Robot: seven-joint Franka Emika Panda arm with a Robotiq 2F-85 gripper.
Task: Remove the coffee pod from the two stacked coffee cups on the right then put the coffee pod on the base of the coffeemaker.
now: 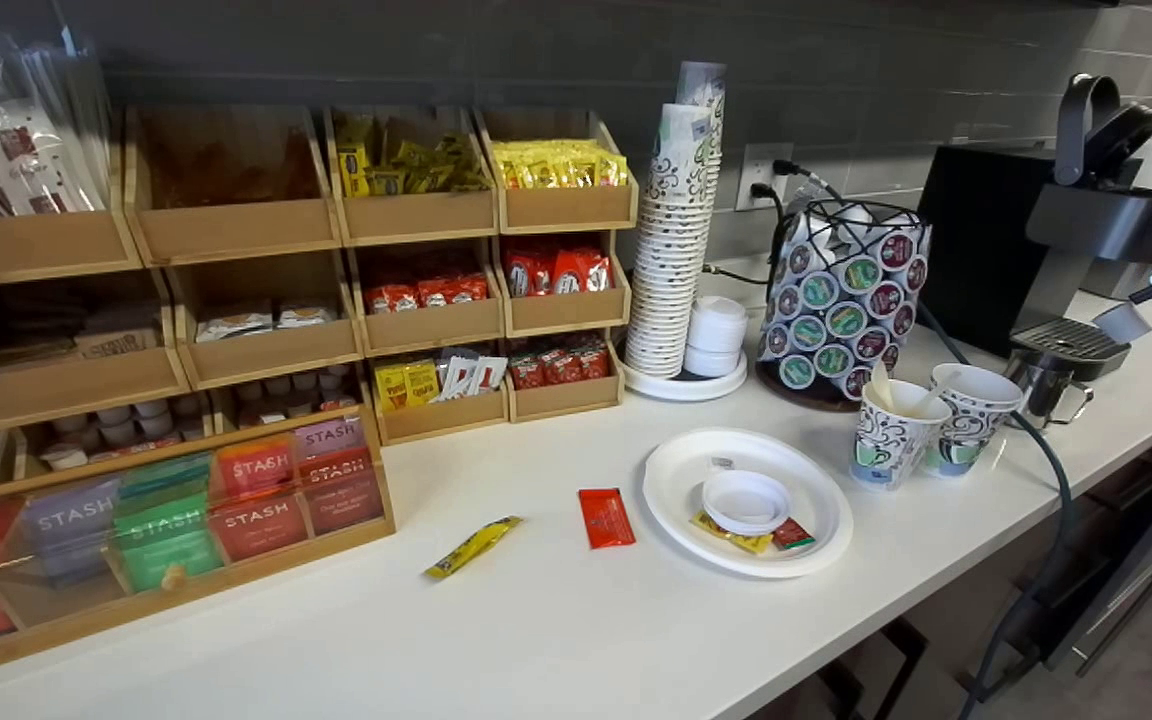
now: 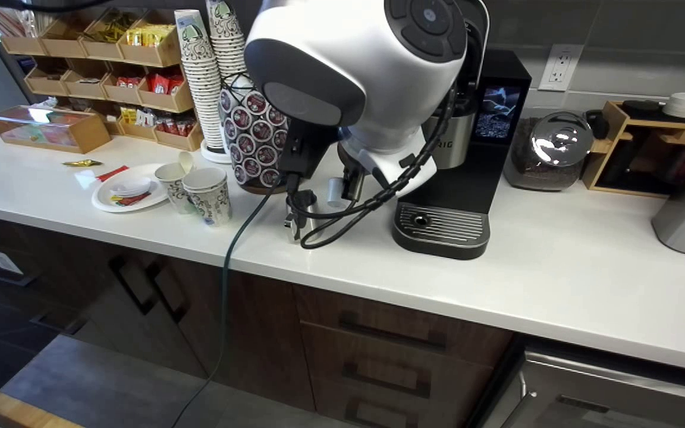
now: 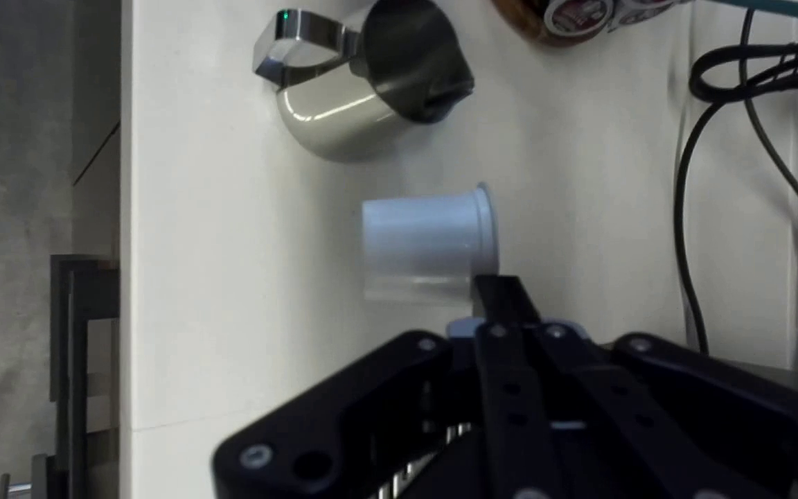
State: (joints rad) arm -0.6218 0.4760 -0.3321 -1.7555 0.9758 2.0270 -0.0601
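Note:
My gripper (image 3: 506,298) is shut on the rim of the white coffee pod (image 3: 427,235). In an exterior view, the pod (image 1: 1124,325) hangs tilted below the fingertips (image 1: 1148,292). In an exterior view, the pod (image 2: 335,191) is left of the base of the coffeemaker (image 2: 455,229), with the gripper (image 2: 351,183) just right of it. The ribbed base also shows in an exterior view (image 1: 1066,345); a sliver shows in the wrist view (image 3: 406,475). The two stacked coffee cups (image 1: 976,425) stand on the counter and also show in an exterior view (image 2: 209,199).
A steel milk pitcher (image 3: 350,118) stands close to the pod, between the cups and the coffeemaker. A wire rack of pods (image 1: 846,320) stands behind. A cup with a spoon (image 1: 891,440) stands beside the stacked cups. A green cable (image 1: 1066,500) crosses the counter edge.

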